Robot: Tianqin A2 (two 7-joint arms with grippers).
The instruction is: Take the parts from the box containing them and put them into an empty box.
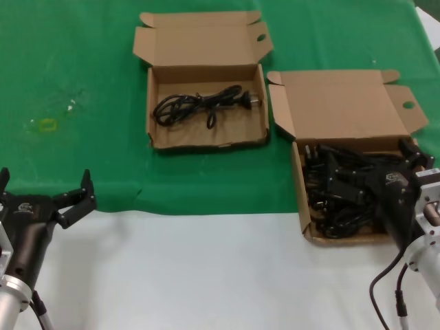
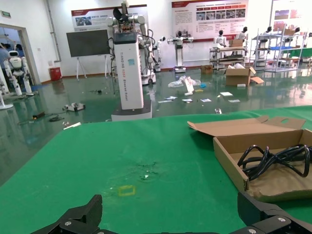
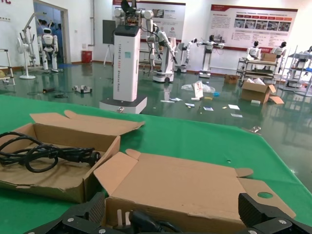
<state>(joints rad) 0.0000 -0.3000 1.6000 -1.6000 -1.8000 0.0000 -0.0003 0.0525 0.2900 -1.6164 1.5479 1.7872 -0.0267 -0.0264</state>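
Observation:
The box containing the parts (image 1: pixel 344 238) stands at the right with its lid back, filled with a tangle of black cords (image 1: pixel 322 206). My right gripper (image 1: pixel 377 168) hangs open just over that tangle, holding nothing. In the right wrist view the fingers (image 3: pixel 92 209) spread wide above a plug (image 3: pixel 129 219), in front of the box's lid (image 3: pixel 185 185). The other box (image 1: pixel 206 144), with the ragged front rim, sits at centre back and holds one coiled cord (image 1: pixel 199 103). That box (image 2: pixel 229 158) and its cord (image 2: pixel 273 158) also appear in the left wrist view. My left gripper (image 1: pixel 45 177) waits open at the near left.
A green cloth (image 1: pixel 82 69) covers the far half of the table, and bare white surface (image 1: pixel 206 275) lies nearer to me. A small yellow mark (image 1: pixel 47 125) sits on the cloth at the left. The two boxes stand close together, almost touching at their corners.

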